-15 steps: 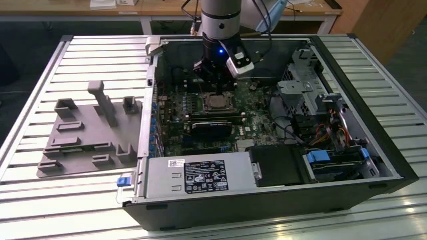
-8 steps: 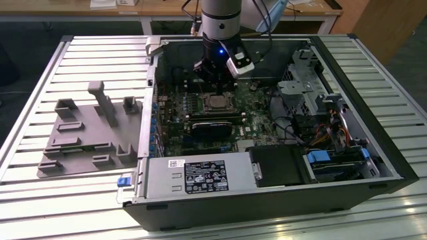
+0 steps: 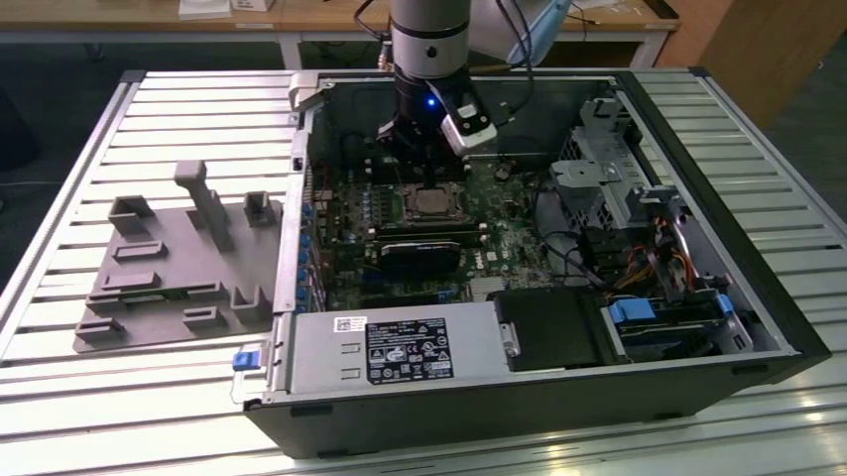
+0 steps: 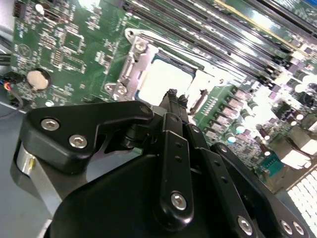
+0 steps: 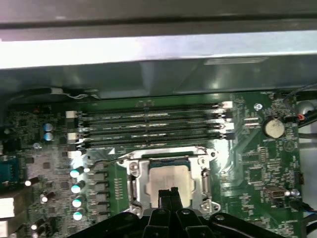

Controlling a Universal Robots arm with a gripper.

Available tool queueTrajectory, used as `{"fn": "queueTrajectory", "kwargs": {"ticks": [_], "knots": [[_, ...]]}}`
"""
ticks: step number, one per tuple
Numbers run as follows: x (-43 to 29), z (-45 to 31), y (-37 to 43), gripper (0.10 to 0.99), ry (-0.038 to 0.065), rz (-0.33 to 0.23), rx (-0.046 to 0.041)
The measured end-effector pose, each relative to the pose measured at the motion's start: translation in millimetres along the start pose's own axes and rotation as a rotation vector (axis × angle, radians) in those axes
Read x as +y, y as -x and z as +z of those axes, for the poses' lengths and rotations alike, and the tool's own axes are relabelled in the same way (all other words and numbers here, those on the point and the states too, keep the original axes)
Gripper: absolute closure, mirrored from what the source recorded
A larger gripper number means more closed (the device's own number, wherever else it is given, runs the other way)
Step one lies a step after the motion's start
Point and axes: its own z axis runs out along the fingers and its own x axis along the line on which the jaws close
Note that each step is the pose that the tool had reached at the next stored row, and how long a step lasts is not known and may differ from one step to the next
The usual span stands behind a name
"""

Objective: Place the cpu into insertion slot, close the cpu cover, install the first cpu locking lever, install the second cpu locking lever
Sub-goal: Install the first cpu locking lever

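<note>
**Tool [image 5: 168, 192] shut, tip just over the cpu [image 5: 168, 179]**

The tool's two black fingers [image 5: 162, 197] are pressed together w/ nothing seen btwn them. In both wrist views the tip hangs just over one edge of the cpu. Can't tell if it touches.

The cpu is a flat silver-grey square. It sits in the insertion slot [image 5: 168, 162] on the green board [image 5: 257, 168]. The cpu cover [image 5: 132, 181], a thin silver frame, lies flat around the cpu, & the cpu's top shows thru its big window. A thin metal rod [image 5: 106, 161] runs by one corner of the cover. Can't tell if it is hooked down.

Long black memory slots [image 5: 148, 124] lie side by side just past the cover. A round silver battery [image 5: 272, 127] sits farther off on the board.

In the exterior view the arm [image 3: 426, 40] comes straight down into the open computer case [image 3: 530, 421], w/ the tool low over the middle of the board. A black card [image 3: 421, 256] lies just beside the slot, on the side nearer the camera. A silver box [image 3: 384, 352] w/ a sticker sits at the case's near wall.

The case lies on a slatted tabletop [image 3: 159, 119]. A grey holder [image 3: 173, 258] w/ pegs sits on the tabletop at the exterior view's left, well apart from the tool.
</note>
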Motion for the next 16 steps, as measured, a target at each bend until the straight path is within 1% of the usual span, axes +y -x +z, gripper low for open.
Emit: {"fn": "queueTrajectory", "kwargs": {"ticks": [11, 16], "knots": [[-3.0, -2.0, -33.0, 0.984, 0.000, 0.000, -0.0012], [-4.1, -2.7, -44.6, 0.984, 0.000, 0.000, -0.0015]]}}
